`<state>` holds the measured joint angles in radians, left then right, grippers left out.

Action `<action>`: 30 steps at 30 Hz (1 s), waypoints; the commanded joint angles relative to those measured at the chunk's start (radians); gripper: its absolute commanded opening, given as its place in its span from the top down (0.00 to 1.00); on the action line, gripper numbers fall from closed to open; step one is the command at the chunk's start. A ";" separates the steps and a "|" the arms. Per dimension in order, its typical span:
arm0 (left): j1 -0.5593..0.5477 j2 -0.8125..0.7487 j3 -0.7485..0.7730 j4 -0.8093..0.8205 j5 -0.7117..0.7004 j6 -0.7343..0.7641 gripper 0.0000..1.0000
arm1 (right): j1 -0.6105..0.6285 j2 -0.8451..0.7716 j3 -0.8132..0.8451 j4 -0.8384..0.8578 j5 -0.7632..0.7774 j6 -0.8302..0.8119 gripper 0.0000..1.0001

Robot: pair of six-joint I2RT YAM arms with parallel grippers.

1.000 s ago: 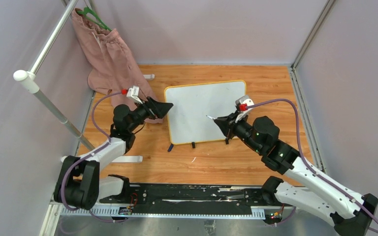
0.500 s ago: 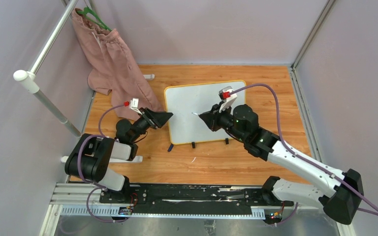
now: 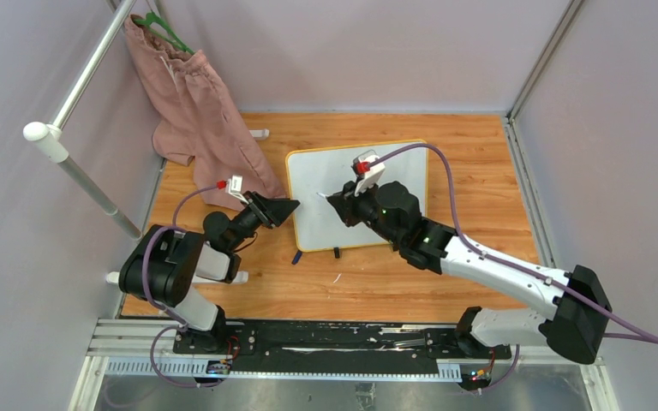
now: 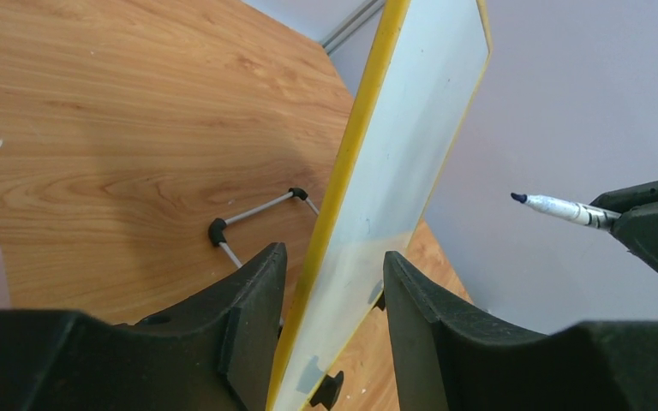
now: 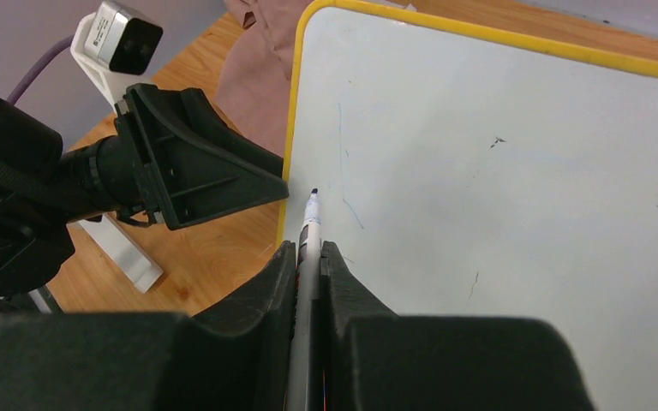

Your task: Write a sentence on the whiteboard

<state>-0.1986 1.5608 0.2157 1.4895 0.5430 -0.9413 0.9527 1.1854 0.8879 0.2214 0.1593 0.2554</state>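
Whiteboard (image 3: 313,171): mid-frame in the top view, propped on its feet, long axis running left to right | Left gripper (image 3: 290,208): jaws apart, straddling its yellow left edge, a gap showing | Right gripper (image 5: 308,253): clenched on a marker (image 5: 310,224), tip aimed upper left at the board's left side, well off the surface by faint blue strokes (image 5: 340,137)

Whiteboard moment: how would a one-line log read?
left gripper: astride whiteboard edge; right gripper: shut on marker, tip off board; sentence: few faint strokes
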 commanded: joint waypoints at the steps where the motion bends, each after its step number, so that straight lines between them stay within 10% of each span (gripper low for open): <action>1: -0.006 0.019 0.000 0.059 0.016 0.039 0.51 | 0.023 0.039 0.053 0.077 0.077 -0.039 1.00; 30: -0.039 0.062 -0.024 0.060 -0.002 0.087 0.76 | 0.084 0.216 0.137 0.206 0.267 -0.177 1.00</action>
<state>-0.2268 1.6135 0.2115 1.4967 0.5426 -0.8829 1.0214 1.3758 0.9844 0.3676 0.3569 0.1146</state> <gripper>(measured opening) 0.260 0.153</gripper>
